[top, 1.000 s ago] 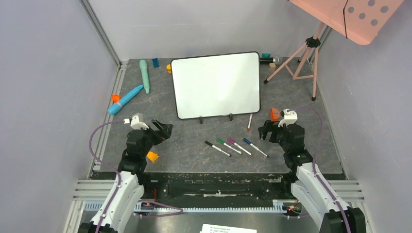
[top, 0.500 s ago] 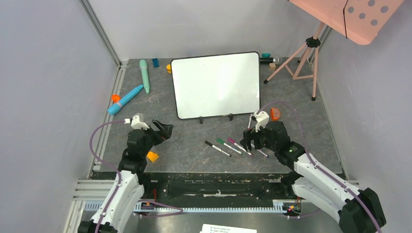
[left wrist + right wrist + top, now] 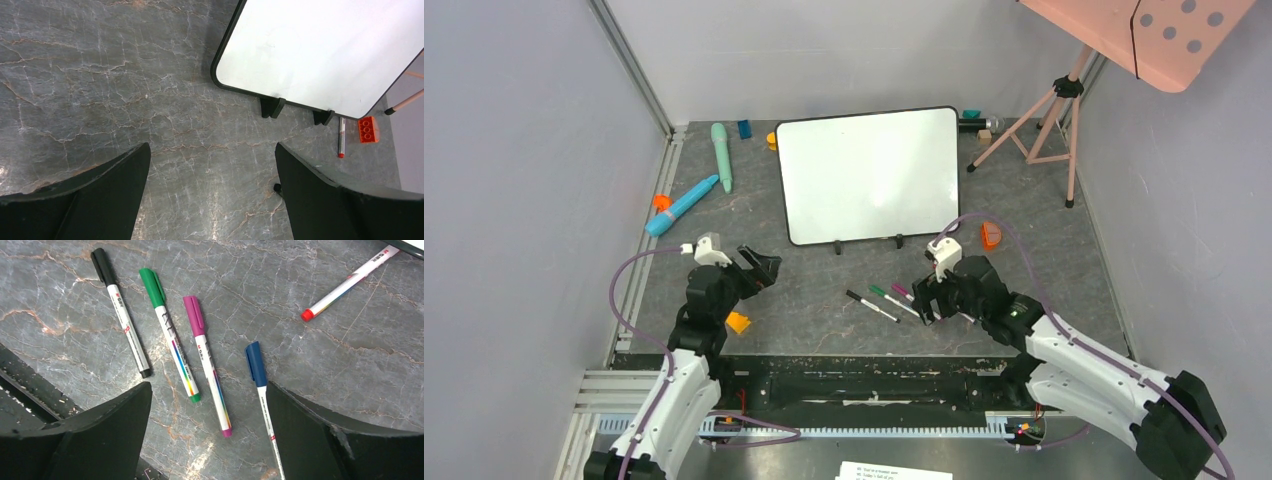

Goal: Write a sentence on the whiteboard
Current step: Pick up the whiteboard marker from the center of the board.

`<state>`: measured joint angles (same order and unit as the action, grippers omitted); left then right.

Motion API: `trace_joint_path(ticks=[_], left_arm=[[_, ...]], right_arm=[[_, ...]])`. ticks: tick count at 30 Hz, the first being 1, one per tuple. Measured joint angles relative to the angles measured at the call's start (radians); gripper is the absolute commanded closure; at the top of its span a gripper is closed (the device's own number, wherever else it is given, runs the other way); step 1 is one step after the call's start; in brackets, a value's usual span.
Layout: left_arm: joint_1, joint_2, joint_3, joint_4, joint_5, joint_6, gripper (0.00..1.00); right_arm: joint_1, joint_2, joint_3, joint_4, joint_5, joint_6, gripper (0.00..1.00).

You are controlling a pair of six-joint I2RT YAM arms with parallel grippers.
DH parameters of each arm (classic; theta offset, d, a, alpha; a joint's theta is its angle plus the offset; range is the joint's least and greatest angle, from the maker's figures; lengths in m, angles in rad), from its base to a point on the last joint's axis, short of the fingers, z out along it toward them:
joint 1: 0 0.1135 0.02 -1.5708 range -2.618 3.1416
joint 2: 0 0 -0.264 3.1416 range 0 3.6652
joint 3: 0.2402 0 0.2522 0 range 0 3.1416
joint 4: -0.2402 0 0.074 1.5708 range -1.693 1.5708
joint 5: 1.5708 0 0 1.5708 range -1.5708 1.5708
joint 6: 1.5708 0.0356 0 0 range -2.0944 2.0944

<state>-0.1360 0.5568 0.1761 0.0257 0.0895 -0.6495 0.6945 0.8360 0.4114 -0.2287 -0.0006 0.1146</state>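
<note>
- Whiteboard [image 3: 869,175] stands upper centre of the top view, face plain white, on the grey surface [image 3: 814,290].
- Your right end effector [image 3: 929,297]: jaws spread wide, nothing held, over the purple marker [image 3: 206,362] in the row just below the board.
- Your left end effector [image 3: 764,268]: wide open, empty, lower left of centre.

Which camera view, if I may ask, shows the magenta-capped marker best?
Right wrist: the magenta-capped marker appears whole and sharp. Top external shows only its cap end beside the right gripper; left wrist misses it.
</note>
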Motion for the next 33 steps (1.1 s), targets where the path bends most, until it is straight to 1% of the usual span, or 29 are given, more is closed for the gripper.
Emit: trace_joint_path(ticks=[2, 3, 5, 10, 14, 16, 18, 21, 23, 27, 28, 33], left_arm=[[0.000, 0.003, 0.000, 0.003, 0.001, 0.000, 0.00], [0.000, 0.007, 0.000, 0.007, 0.002, 0.000, 0.00], [0.000, 0.013, 0.000, 0.009, 0.010, 0.000, 0.00], [0.000, 0.021, 0.000, 0.012, 0.019, 0.000, 0.00], [0.000, 0.022, 0.000, 0.018, 0.020, 0.000, 0.00], [0.000, 0.026, 0.000, 0.024, 0.020, 0.000, 0.00], [0.000, 0.027, -0.001, 0.029, 0.022, 0.000, 0.00], [0.000, 0.028, -0.001, 0.032, 0.023, 0.000, 0.00], [0.000, 0.028, -0.001, 0.033, 0.024, 0.000, 0.00], [0.000, 0.035, -0.001, 0.037, 0.026, 0.000, 0.00], [0.000, 0.037, -0.001, 0.037, 0.026, 0.000, 0.00], [0.000, 0.039, -0.001, 0.037, 0.027, 0.000, 0.00]], right_arm=[[0.013, 0.023, 0.006, -0.001, 0.016, 0.001, 0.03], [0.019, 0.035, 0.012, -0.002, 0.028, 0.000, 0.02], [0.023, 0.050, 0.023, -0.004, 0.062, 0.004, 0.02], [0.022, 0.054, 0.063, -0.018, 0.220, 0.075, 0.02], [0.022, 0.057, 0.082, -0.023, 0.211, 0.064, 0.03], [0.022, 0.069, 0.089, -0.025, 0.184, 0.048, 0.06], [0.026, 0.091, 0.093, -0.027, 0.162, 0.029, 0.13], [0.047, 0.128, 0.093, -0.031, 0.143, 0.002, 0.19], [0.071, 0.156, 0.095, -0.032, 0.136, -0.012, 0.29], [0.118, 0.228, 0.116, -0.033, 0.141, -0.035, 0.41], [0.126, 0.247, 0.124, -0.033, 0.143, -0.038, 0.43], [0.150, 0.330, 0.148, -0.011, 0.143, -0.055, 0.45]])
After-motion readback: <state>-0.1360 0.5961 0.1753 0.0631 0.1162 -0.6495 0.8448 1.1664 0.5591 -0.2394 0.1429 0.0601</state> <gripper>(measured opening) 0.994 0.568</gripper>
